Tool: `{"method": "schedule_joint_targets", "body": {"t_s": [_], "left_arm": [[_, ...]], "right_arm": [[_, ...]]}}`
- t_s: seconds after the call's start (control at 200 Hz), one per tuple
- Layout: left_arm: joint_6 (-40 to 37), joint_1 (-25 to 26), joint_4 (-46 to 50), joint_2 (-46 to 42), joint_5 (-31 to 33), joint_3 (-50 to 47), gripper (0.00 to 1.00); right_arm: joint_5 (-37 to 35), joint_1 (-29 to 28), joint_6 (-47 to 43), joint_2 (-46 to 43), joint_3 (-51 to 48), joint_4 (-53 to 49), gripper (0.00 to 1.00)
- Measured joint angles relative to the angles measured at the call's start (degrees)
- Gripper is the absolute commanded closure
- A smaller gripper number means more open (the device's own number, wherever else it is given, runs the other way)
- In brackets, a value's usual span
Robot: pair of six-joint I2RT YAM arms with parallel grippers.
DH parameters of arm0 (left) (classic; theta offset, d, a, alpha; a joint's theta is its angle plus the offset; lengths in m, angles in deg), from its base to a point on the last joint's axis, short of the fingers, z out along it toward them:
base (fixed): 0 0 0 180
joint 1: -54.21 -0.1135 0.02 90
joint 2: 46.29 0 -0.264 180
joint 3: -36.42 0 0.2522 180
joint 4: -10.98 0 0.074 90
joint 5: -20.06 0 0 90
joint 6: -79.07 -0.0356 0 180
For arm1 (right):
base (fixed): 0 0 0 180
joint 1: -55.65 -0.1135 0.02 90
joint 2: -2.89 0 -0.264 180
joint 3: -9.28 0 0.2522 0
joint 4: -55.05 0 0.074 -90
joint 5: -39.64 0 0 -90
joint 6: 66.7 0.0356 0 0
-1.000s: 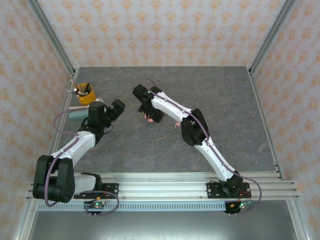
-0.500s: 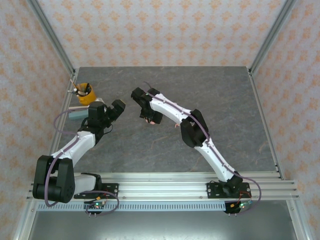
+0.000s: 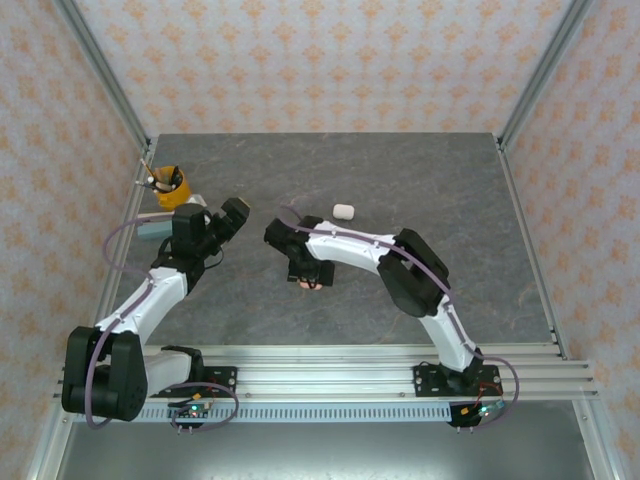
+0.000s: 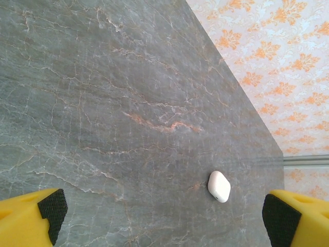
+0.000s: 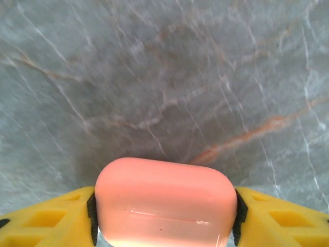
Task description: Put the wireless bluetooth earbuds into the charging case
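Right gripper (image 5: 164, 218) pinched the pink case (image 5: 165, 190) by its two short ends, a pad (image 5: 91, 216) against each, down near the table (image 5: 154, 77). Case's long axis ran jaw to jaw, rounded side pointing away from the wrist; lid looked closed. Judged light, stiff and glossy, likely to slip, so a squeeze across the ends seemed soundest. Left gripper (image 4: 165, 213) stood spread wide, nothing between; white case (image 4: 219, 186) lay ahead of the gap, off-centre
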Motion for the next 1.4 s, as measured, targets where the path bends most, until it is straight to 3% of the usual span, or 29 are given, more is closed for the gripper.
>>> {"method": "schedule_joint_targets", "body": {"t_s": [0.115,0.235,1.401], "left_arm": [[-0.20,0.00,0.79,-0.81,-0.17,-0.15,0.00],[-0.52,0.00,1.60,-1.07,-0.66,-0.15,0.00],[-0.57,0.00,3.21,-0.17,-1.51,-0.15,0.00]], "right_arm": [[0.59,0.04,-0.96,-0.52,-2.19,0.98,0.20],[0.57,0.20,-3.04,-0.66,-2.21,0.96,0.19],[3.43,1.16,1.64,-0.66,-2.60,2.08,0.23]]}}
